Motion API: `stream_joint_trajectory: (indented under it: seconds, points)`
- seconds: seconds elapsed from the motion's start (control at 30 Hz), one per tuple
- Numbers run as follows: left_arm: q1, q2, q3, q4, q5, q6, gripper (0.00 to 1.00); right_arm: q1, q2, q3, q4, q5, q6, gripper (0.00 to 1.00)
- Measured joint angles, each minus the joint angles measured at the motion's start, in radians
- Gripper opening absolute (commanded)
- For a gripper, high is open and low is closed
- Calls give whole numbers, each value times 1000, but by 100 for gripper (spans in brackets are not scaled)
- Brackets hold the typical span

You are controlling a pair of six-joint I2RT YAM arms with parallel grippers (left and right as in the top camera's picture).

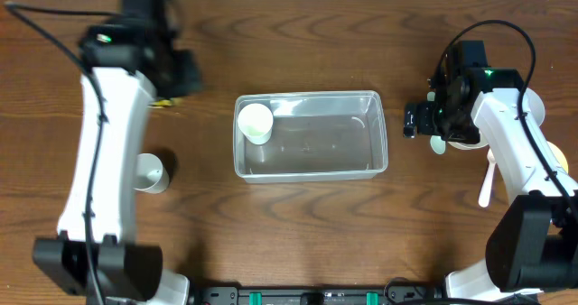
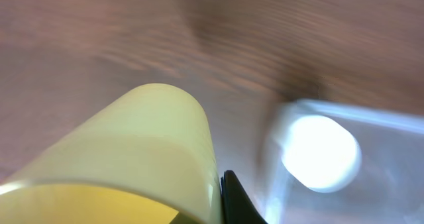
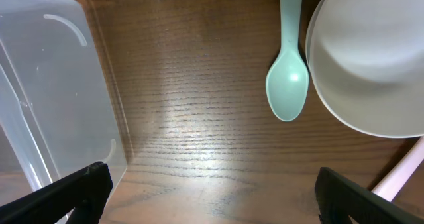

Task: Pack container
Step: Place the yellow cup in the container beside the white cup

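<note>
The left end effector [image 1: 179, 78] is gripping a yellow cup [image 2: 152, 151], presumably bound for the container [image 1: 307, 97], while the open right end effector [image 3: 212, 197] is hovering near a teal spoon [image 3: 288, 85].

No legible text, label, brand, number or sign anywhere in these three views.

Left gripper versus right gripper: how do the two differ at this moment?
The left gripper is shut on a yellow cup; the right gripper is open and empty. The left gripper is off the container's far left corner, while the right gripper hangs over bare table between the container's right end and a teal spoon beside a white bowl. Both are outside the container.
</note>
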Motion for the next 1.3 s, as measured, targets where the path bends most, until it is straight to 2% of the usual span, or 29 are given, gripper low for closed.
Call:
stream_joint_trajectory:
  seconds: [0.17,0.37,0.6,0.83,0.97,1.07,1.1,1.3]
  points:
    - [-264,-28,-4,-67,10,0,6,0,0,0,-3,0,0,99]
    - [-416,-2,-124,-45,10,-2,6,0,0,0,-4,0,0,99]
    - [-441,32,-323,85,9,-4,6,0,0,0,-7,0,0,99]
    - [-441,37,-485,288,7,-3,9,0,0,0,-13,0,0,99]
    - [-441,37,-522,313,8,-2,16,0,0,0,-17,0,0,99]
    - [-441,37,-536,311,7,0,35,0,0,0,-18,0,0,99]
    - [-441,37,-537,310,7,-1,38,0,0,0,-18,0,0,99]
    - [-441,37,-537,310,7,-5,38,0,0,0,-19,0,0,99]
